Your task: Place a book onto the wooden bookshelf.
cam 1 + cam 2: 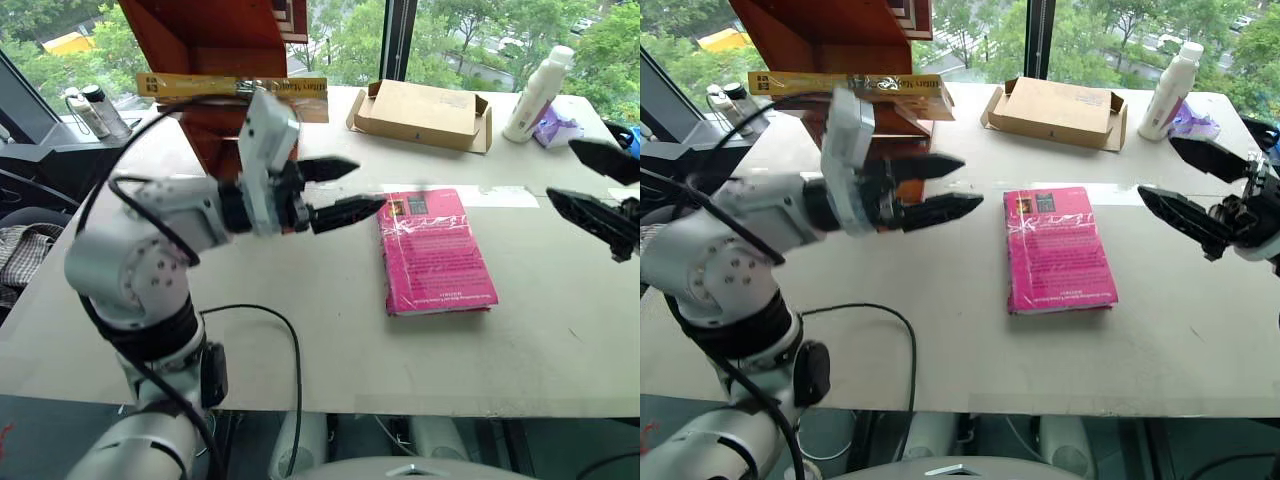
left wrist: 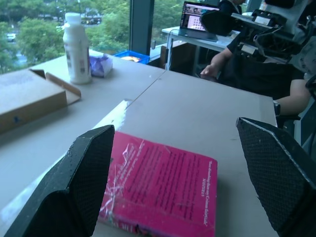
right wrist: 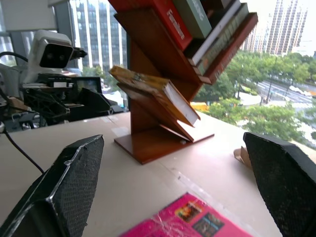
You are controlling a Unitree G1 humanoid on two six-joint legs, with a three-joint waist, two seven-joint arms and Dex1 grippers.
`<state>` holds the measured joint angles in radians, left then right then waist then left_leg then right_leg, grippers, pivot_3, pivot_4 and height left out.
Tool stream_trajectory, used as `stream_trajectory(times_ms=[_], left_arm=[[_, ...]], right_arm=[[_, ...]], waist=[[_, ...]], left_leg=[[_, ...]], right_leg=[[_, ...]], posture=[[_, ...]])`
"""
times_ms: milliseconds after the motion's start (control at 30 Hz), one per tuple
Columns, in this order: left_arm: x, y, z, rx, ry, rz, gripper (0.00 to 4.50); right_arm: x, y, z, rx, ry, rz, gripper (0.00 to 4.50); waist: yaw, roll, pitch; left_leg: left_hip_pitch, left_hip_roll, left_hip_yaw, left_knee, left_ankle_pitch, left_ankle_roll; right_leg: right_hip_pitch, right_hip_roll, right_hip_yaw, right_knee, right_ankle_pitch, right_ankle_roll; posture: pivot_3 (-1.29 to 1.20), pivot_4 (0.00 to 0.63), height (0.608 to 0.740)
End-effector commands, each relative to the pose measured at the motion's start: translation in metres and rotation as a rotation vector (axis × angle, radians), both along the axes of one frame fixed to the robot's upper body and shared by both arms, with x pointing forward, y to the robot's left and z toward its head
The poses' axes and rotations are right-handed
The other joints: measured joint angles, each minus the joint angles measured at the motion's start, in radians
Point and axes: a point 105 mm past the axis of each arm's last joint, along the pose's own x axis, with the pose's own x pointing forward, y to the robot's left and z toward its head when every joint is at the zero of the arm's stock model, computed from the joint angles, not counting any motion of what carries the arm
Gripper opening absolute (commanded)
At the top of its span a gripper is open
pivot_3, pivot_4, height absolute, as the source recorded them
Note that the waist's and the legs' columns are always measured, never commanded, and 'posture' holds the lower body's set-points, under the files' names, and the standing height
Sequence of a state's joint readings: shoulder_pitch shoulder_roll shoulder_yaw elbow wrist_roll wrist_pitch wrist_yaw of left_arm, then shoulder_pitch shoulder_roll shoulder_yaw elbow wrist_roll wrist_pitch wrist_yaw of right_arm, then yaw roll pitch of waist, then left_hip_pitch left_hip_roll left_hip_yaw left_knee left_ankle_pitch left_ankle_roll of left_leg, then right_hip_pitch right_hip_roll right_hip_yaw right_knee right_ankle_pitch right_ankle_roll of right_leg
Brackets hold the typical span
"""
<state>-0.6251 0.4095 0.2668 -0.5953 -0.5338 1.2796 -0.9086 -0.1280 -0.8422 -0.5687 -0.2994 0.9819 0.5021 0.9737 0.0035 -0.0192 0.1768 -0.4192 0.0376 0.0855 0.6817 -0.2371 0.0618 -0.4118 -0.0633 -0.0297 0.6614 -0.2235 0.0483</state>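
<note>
The yellow book (image 1: 230,88) lies across a low slanted shelf of the reddish-brown wooden bookshelf (image 1: 215,40) at the table's far left, its spine facing me. From the right wrist view the book (image 3: 153,91) rests tilted on the bookshelf (image 3: 148,49), under other books. My left gripper (image 1: 370,186) is open and empty, held below and to the right of the book, apart from it, pointing toward the pink book (image 1: 435,250). At the right side my right gripper (image 1: 1155,167) is open with nothing between its fingers.
The pink book lies flat mid-table. A tan cardboard box (image 1: 420,112), a white bottle (image 1: 538,93) and a purple packet (image 1: 556,128) stand at the back right. Small bottles (image 1: 95,110) sit far left. A person (image 2: 266,69) sits beyond the table's right end.
</note>
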Motion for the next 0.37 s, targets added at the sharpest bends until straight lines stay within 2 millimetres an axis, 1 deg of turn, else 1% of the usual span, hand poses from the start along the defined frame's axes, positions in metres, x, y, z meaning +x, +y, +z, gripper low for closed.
stream_trajectory(times_ms=[33,67,100,167,233,267,300,367], left_arm=[[-0.002,0.032,-0.036,0.024,0.014,0.142,4.05],[-0.003,0.042,-0.047,0.034,0.037,0.177,4.05],[-0.005,0.052,-0.058,0.059,0.054,0.201,4.05],[-0.01,0.074,-0.078,0.108,0.088,0.256,4.05],[-0.015,0.092,-0.089,0.144,0.107,0.289,4.05],[-0.017,0.1,-0.093,0.156,0.117,0.306,4.05],[-0.019,0.106,-0.095,0.164,0.125,0.318,4.05],[-0.021,0.112,-0.1,0.187,0.121,0.318,4.05]], right_arm=[[-0.018,-0.032,-0.022,-0.156,0.085,-0.148,4.5],[-0.023,-0.04,-0.03,-0.186,0.126,-0.176,4.5],[-0.029,-0.05,-0.037,-0.217,0.155,-0.21,4.5],[-0.04,-0.066,-0.046,-0.239,0.202,-0.259,4.5],[-0.048,-0.077,-0.054,-0.267,0.244,-0.297,4.5],[-0.051,-0.083,-0.06,-0.28,0.264,-0.316,4.5],[-0.053,-0.087,-0.064,-0.286,0.281,-0.33,4.5],[-0.055,-0.092,-0.071,-0.293,0.301,-0.347,4.5]], waist=[[0.005,0.003,-0.002],[0.008,0.002,-0.002],[0.009,0.001,-0.001],[0.01,0.001,-0.001],[0.01,0.001,-0.001],[0.01,0.001,-0.002],[0.01,0.001,-0.002],[0.009,0.002,-0.002]], left_leg=[[-0.001,0.0,0.0,0.0,0.0,0.0],[0.001,-0.001,0.002,-0.002,0.0,0.0],[0.002,-0.001,0.003,-0.004,0.0,0.0],[0.0,-0.001,0.003,-0.004,0.0,0.0],[0.001,0.0,0.003,-0.004,-0.001,0.0],[0.002,0.0,0.002,-0.004,-0.003,-0.004],[0.002,0.0,0.002,-0.004,-0.003,-0.005],[0.003,0.001,0.001,-0.004,-0.004,-0.005]], right_leg=[[0.0,0.0,0.0,-0.001,0.0,0.0],[0.001,-0.001,0.001,-0.002,-0.001,-0.001],[0.001,-0.002,0.002,-0.004,-0.003,-0.004],[-0.001,-0.002,0.002,-0.005,-0.003,-0.005],[-0.001,-0.007,0.001,-0.005,-0.003,-0.005],[-0.001,-0.009,0.001,-0.006,-0.003,-0.004],[-0.001,-0.009,0.001,-0.007,-0.003,-0.004],[-0.001,-0.011,0.0,-0.007,-0.003,-0.005]], posture=[[0.0,0.15,0.733],[0.0,0.15,0.733],[0.0,0.15,0.733],[0.0,0.15,0.733],[0.0,0.15,0.733],[0.0,0.15,0.733],[0.0,0.15,0.733],[0.0,0.15,0.733]])
